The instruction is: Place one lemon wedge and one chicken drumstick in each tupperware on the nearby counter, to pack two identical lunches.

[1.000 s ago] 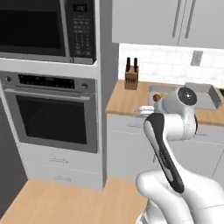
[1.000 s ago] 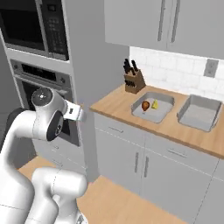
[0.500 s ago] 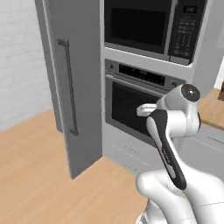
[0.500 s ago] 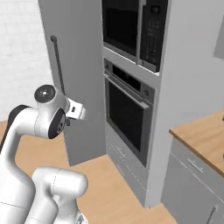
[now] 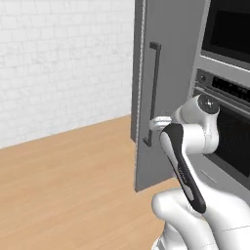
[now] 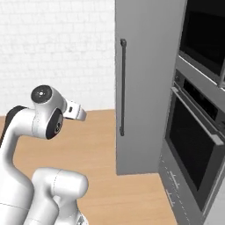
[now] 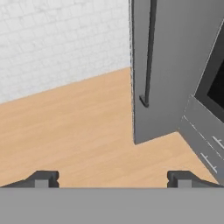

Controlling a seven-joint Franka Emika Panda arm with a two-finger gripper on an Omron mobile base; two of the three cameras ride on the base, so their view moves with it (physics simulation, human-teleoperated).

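Facing a tall grey cabinet (image 6: 149,79) w/ long dark handle (image 6: 122,85), wall oven (image 6: 193,154) just to its right. Your gripper (image 7: 111,178) hangs over bare wooden floor (image 7: 74,131), fingertips (image 7: 43,178) spread wide, nothing between them (empty). White brick wall (image 5: 63,58) behind. Task items – lemon wedge, drumstick, tupperware, surface: can't tell where from these views.

Oven (image 6: 193,149) cut off; tall cabinet (image 5: 166,88) top cropped

The white arm is bent up high, and its end effector (image 7: 112,179) is wide open, holding nothing.
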